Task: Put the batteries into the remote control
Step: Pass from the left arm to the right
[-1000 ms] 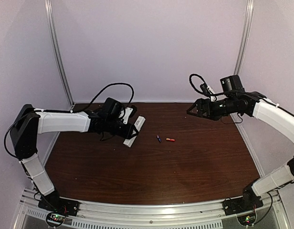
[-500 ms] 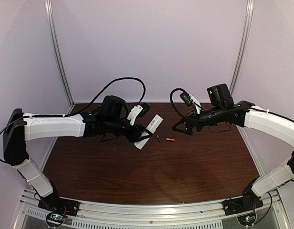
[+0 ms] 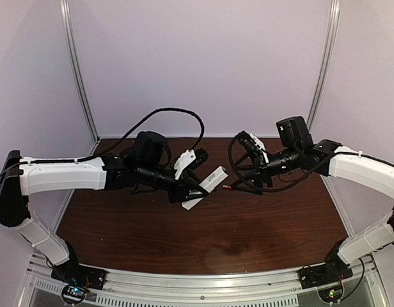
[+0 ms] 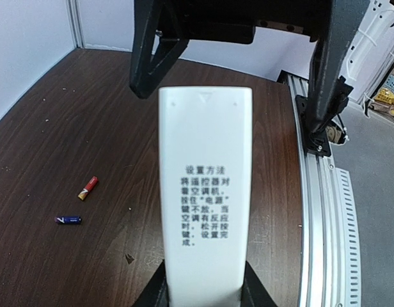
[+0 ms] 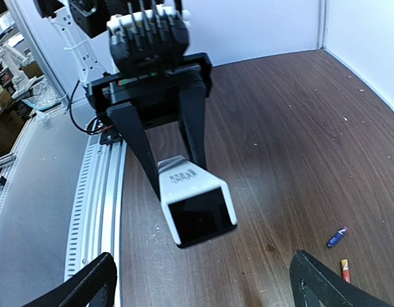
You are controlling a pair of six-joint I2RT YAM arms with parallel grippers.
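Left wrist view, remote control (image 4: 204, 192): one slim long white plastic bar, tilted, lifted above the dark wooden table (image 3: 184, 243).
Dark blue-purple battery (image 4: 68, 219): one tiny cylinder lying on the table.
Red-orange battery (image 4: 87, 188): one tiny cylinder close beside it, not touching.
Left gripper (image 3: 190, 187): closed on the remote control's end; left arm (image 3: 63, 176) stretched level.
Right gripper (image 3: 235, 179): jaws wide, empty, seemingly high above the table, facing the remote control's free end, though the overhead angle is poor; right arm (image 3: 366, 169) bent inward.

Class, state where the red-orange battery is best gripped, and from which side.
Probably at mid-length, from straight above, closing across its narrow width: the red-orange battery lies flat on the table, a tiny cylinder with bare wood along both long sides, apart from the blue battery.
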